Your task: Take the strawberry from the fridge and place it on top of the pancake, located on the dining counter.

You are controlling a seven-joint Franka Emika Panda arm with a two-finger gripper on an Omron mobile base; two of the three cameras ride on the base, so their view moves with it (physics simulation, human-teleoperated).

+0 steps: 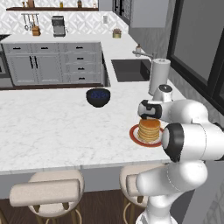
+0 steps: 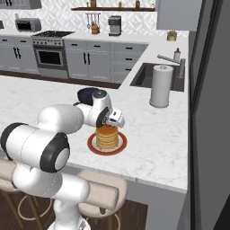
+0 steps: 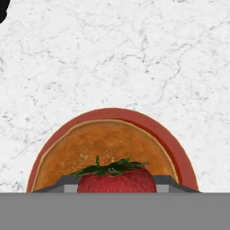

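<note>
My gripper [image 3: 116,185] is shut on the strawberry [image 3: 117,179], a bright red berry with a green leafy cap, held between the two finger tips. Right below it lies the pancake [image 3: 101,143], a tan-brown stack on a white plate with a red rim [image 3: 176,148]. In the left base view the gripper [image 1: 148,115] hangs just above the pancake [image 1: 149,130] near the right end of the dining counter [image 1: 52,127]. From the right base view the gripper [image 2: 112,124] sits over the pancake [image 2: 107,138] too.
A dark blue-black bowl [image 1: 98,97] stands behind and left of the plate. A paper towel roll [image 1: 159,74] and a sink [image 1: 127,70] lie farther back on the right. Beige stools [image 1: 52,192] line the counter's near edge. A tall dark panel [image 2: 209,112] borders the right side.
</note>
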